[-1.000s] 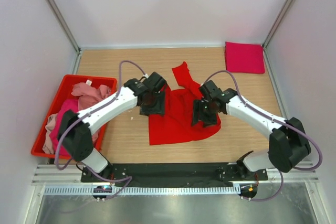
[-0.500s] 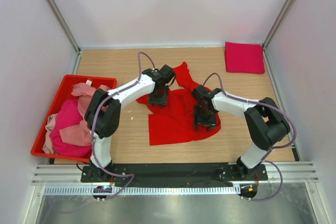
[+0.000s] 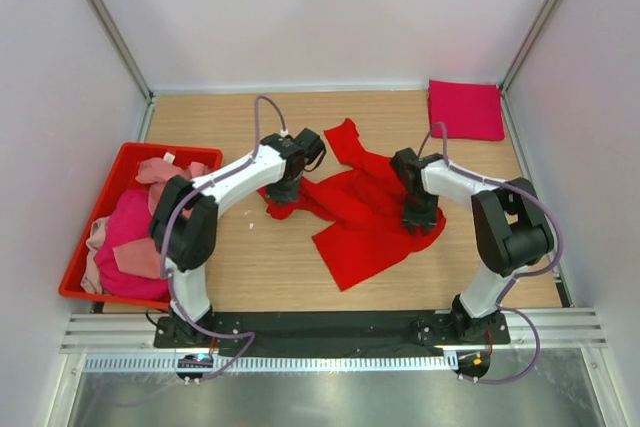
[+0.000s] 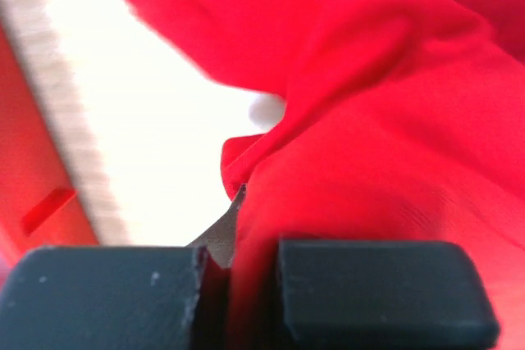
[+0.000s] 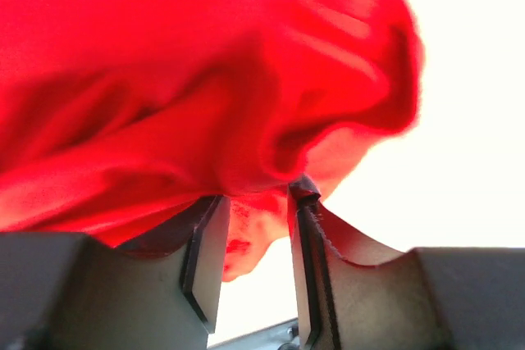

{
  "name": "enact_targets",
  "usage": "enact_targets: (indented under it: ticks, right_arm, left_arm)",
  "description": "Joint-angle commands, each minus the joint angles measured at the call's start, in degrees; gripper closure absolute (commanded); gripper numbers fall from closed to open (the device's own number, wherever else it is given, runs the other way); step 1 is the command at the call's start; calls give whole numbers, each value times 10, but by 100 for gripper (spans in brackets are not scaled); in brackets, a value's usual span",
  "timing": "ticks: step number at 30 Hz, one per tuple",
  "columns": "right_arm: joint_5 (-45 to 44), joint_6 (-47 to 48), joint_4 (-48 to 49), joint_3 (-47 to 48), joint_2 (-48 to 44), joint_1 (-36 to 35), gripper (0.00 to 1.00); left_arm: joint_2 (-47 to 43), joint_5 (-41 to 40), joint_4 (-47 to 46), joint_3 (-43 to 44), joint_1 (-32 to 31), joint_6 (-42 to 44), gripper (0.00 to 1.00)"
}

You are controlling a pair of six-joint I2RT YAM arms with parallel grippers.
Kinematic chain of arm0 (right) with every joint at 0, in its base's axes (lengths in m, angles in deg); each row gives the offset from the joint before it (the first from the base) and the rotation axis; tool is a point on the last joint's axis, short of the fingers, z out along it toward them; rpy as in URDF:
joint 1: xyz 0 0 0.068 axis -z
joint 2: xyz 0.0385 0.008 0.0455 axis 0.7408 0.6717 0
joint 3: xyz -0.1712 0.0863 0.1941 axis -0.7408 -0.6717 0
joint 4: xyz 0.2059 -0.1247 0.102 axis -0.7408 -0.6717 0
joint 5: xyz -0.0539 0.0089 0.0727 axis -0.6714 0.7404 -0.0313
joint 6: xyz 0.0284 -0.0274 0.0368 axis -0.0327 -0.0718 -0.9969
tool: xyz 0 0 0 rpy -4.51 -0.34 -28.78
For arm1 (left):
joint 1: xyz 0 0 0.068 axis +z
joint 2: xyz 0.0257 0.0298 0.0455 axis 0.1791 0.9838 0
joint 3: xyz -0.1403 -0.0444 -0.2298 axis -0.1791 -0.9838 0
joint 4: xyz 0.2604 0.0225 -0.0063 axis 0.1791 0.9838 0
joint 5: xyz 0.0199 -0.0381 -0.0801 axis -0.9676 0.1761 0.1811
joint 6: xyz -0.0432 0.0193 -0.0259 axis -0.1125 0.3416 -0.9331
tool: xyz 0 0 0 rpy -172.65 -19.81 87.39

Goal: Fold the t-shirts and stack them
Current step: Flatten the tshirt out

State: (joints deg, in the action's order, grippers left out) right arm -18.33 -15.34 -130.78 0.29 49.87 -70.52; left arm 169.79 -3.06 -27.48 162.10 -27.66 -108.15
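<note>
- The red shirt (image 3: 370, 217) lies rumpled in the middle of the table (image 3: 250, 267), strung between the two arms, one sleeve pointing to the far side.
- The left claw (image 4: 238, 252) is clenched on the shirt's left edge, with a thin fold of cloth pinched between its pads.
- The right claw (image 5: 256, 227) stands astride a bunched fold at the right edge. Cloth fills the gap, but whether it truly bites cannot be told.
- The risk: if the right side is only loosely caught, any pull to spread the shirt could slip it free and leave a lopsided heap.
- The left pinch looks shallow, so a hard tug may strip that too.
- Bunched layers could get grabbed together and spoil the fold.
- A folded shirt (image 3: 465, 109) waits in the far right corner, and the pink shirts (image 3: 130, 232) sit in the bin (image 3: 75, 277) on the left.
</note>
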Motion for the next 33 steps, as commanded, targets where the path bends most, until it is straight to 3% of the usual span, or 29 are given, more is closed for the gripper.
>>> enact_targets:
  ticks: [1, 5, 7, 8, 11, 12, 14, 18, 19, 22, 27, 33]
  right_arm:
    - [-96, 26, -27, 61, 30, 71, 59]
    - [-128, 78, -48, 149, 47, 94, 54]
    - [-104, 116, -79, 203, 54, 84, 49]
    - [-104, 123, -92, 218, 52, 77, 47]
    - [-106, 135, -120, 246, 20, 31, 40]
    - [-95, 132, -123, 241, -6, 20, 36]
    - [-54, 117, -115, 226, -39, -12, 34]
    - [128, 64, -34, 113, -131, -57, 34]
    - [194, 31, 39, 85, -169, -69, 34]
    - [261, -20, 186, 6, -200, -121, 34]
    - [291, -48, 254, 59, -105, -201, 36]
    - [310, -39, 232, 187, 59, -241, 37]
  left_arm:
    - [-85, -21, 27, -39, 2, 10, 100]
    - [-119, -29, 62, -94, 2, -6, 100]
    - [-140, -15, 62, -106, 2, -3, 84]
    - [-147, -8, 62, -113, 2, -1, 67]
    - [-182, 20, 65, -120, 2, -11, 33]
    - [-192, 33, 66, -126, 2, -23, 29]
    - [-220, 42, 68, -129, 2, -29, 28]
    - [-272, 37, 78, -119, 3, -50, 29]
    - [-282, 30, 85, -108, 3, -63, 29]
    - [-324, 21, 83, -96, 3, -87, 32]
    - [-401, 9, 96, -113, 3, -132, 33]
    - [-525, 42, 101, -214, 3, -178, 30]
